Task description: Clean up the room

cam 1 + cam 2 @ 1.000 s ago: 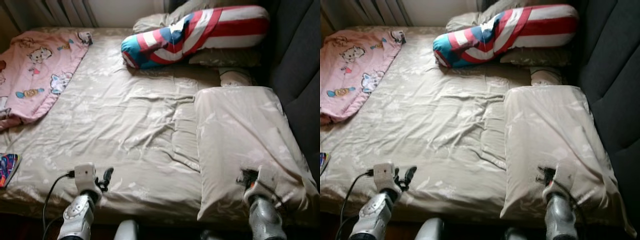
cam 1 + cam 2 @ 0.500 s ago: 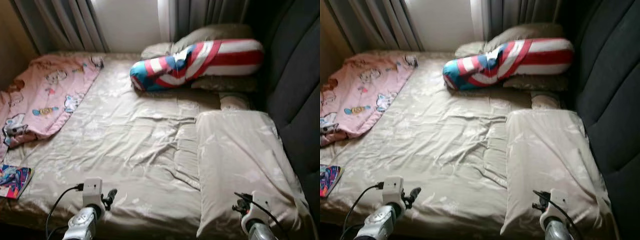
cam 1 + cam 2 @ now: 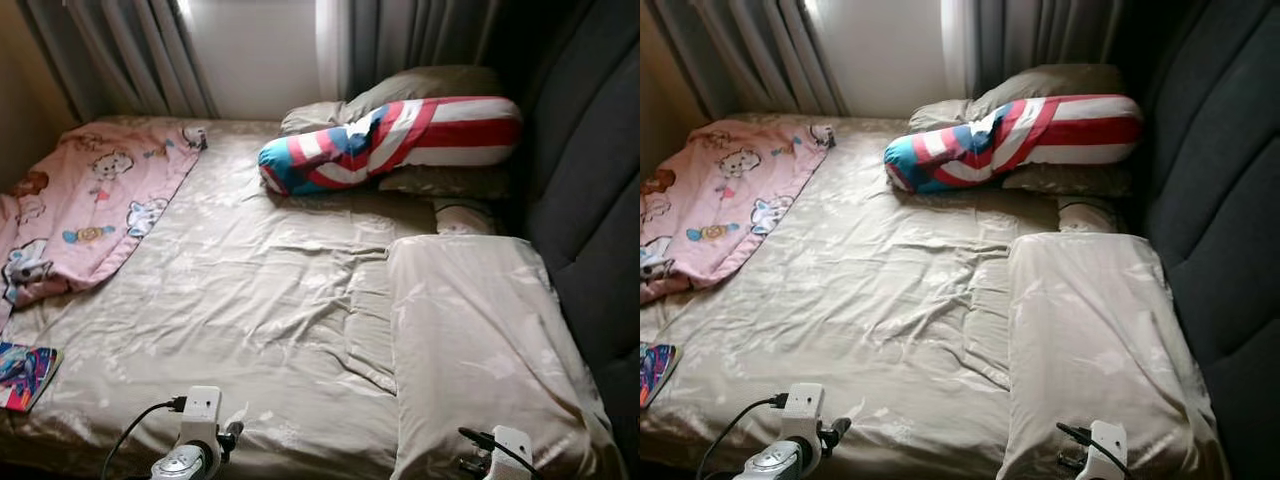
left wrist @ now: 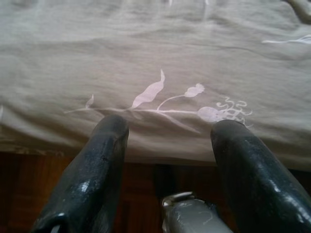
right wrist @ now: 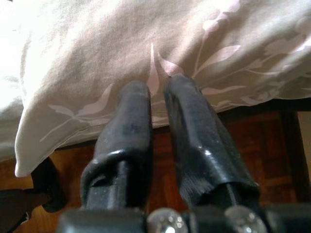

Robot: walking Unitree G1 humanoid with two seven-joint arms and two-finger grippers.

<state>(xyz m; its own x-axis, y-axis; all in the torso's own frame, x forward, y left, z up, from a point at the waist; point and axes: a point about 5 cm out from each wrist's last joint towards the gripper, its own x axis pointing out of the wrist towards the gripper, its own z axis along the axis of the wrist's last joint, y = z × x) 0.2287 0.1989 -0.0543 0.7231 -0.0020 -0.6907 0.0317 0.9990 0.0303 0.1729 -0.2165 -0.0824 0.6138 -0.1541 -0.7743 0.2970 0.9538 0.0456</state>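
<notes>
The right gripper, fingers nearly closed above the beige floral pillow's near edge, holds nothing; the left gripper gapes before the beige bedsheet.

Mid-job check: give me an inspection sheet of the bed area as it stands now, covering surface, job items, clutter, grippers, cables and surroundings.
Surface: bed in a wrinkled beige floral sheet.
Job's things: beige pillow on the robot's right; striped bolster on more pillows at the far end; pink cartoon blanket bunched at left.
Clutter: colourful book at the near left edge.
Grippers: left gripper open at the bed's near edge, holding nothing; right gripper nearly shut above the beige pillow, holding nothing.
Cables: black cable on the left wrist.
Surroundings: grey curtains, dark headboard on the right.
</notes>
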